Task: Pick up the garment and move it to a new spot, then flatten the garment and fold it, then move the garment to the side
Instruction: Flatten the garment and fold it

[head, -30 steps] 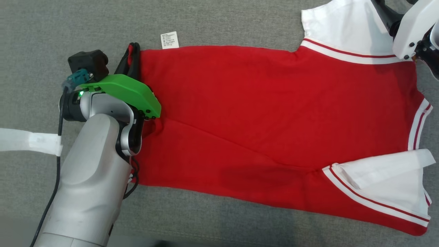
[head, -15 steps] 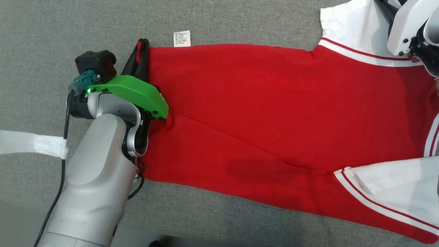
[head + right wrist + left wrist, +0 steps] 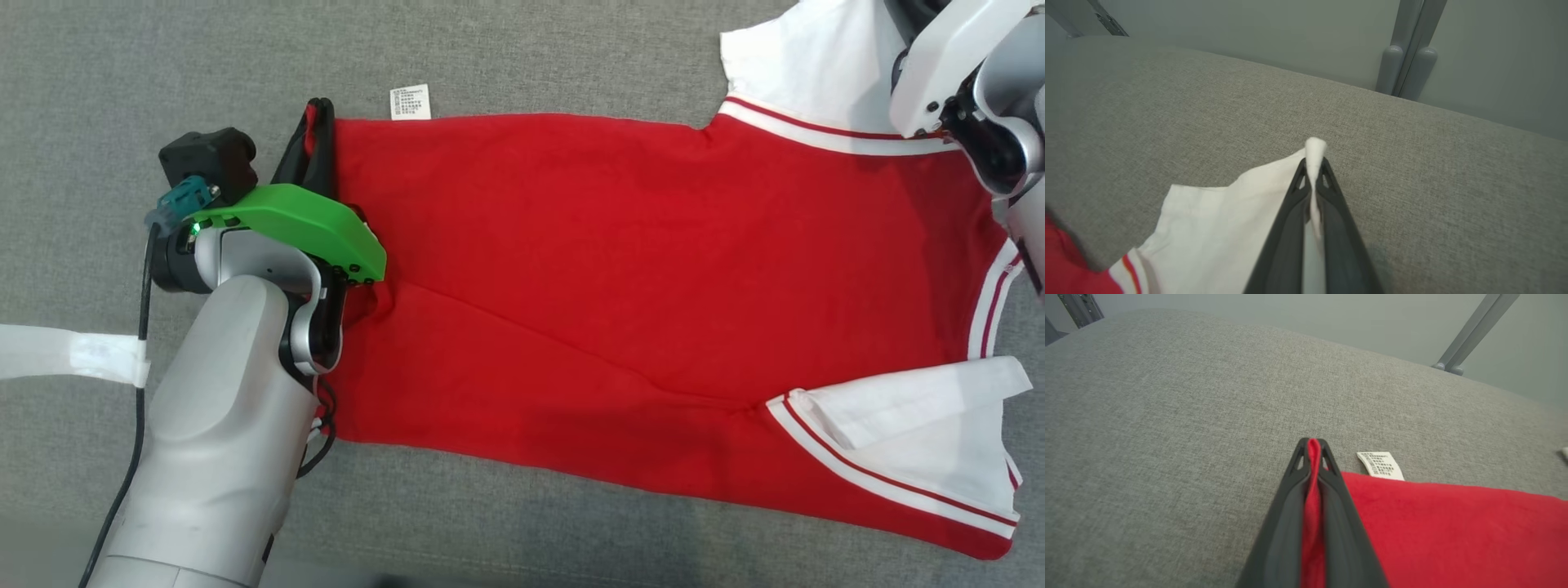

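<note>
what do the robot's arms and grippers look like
The left arm is rounded silver, with a bright green wrist cover, a black camera block, a teal plug and a black cable trailing beside it. The right arm has a white shell. The left gripper and right gripper each have two long tapering dark fingers with small triangular cutouts near the tips.

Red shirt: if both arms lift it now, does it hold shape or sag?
Likely floppy: the shirt lies flat with creases, so its middle should sag between the two pinches. Probably light: thin cloth bunches inside the shut jaws. The near sleeve is folded over itself, so loose parts may flop.
</note>
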You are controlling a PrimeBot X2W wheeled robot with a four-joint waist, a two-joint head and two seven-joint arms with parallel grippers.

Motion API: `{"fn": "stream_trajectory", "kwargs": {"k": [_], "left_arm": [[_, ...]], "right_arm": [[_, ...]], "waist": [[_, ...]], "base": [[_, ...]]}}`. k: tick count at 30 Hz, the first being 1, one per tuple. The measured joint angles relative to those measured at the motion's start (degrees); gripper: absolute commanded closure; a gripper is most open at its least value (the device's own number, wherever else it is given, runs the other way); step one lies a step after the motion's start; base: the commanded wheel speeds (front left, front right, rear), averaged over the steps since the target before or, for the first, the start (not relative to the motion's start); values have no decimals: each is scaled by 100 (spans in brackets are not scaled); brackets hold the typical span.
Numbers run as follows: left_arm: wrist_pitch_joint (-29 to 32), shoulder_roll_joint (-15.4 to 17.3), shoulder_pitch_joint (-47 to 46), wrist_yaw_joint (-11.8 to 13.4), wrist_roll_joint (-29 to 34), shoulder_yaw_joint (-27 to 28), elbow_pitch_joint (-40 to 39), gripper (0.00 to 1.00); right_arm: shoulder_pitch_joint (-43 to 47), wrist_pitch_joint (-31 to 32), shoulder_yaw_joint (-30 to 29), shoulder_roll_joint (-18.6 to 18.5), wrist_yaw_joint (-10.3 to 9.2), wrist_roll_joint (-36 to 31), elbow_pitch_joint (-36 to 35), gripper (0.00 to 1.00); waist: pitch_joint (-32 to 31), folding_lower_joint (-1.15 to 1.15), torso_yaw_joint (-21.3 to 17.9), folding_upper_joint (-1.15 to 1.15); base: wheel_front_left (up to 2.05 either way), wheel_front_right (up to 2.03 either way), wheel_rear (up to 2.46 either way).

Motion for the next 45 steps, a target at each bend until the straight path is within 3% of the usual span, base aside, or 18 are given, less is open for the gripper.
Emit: {"fn": "stream_trajectory", "kwargs": {"k": [16, 36, 39, 40, 41, 42, 43, 44, 45], "left_arm": [[-242, 275, 968, -58, -103, 107, 33, 100], [-127, 341, 2931, -98, -554, 249, -212, 100], [-56, 338, 2951, -98, -554, 151, -268, 100], [-55, 338, 2953, -98, -554, 134, -322, 97], [-51, 338, 2955, -97, -554, 129, -374, 64], [-26, 338, 2958, -97, -554, 122, -407, 45], [-5, 341, 2967, -97, -554, 121, -425, 19], [18, 343, 2997, -97, -554, 126, -457, 2], [46, 345, 3054, -96, -557, 147, -504, 0]], "right_arm": [[1909, -2482, -110, 100, 51, 256, -555, 100], [4129, -2436, 20, 154, 51, 111, -1288, 100], [4129, -2434, 87, 26, 51, -344, -1507, 100], [4128, -2434, 140, -64, 51, -552, -1600, 100], [4125, -2434, 209, -167, 51, -798, -1692, 100], [4124, -2434, 279, -275, 49, -1022, -1768, 100], [4124, -2434, 333, -375, 47, -1259, -1825, 95], [4122, -2434, 419, -487, 38, -1502, -1894, 79], [4109, -2434, 564, -606, 44, -1782, -1941, 66]], "waist": [[-870, 0, -344, 0], [-2269, 0, -745, 0], [-2344, 0, -825, 0], [-2360, 0, -843, 0], [-2370, 0, -858, 0], [-2376, 0, -870, 0], [-2376, 0, -877, 0], [-2373, 0, -883, 0], [-2368, 0, -893, 0]], "base": [[0, 0, 0], [0, 0, 0], [0, 0, 0], [0, 0, 0], [0, 0, 0], [0, 0, 0], [0, 0, 0], [0, 0, 0], [0, 0, 0]]}}
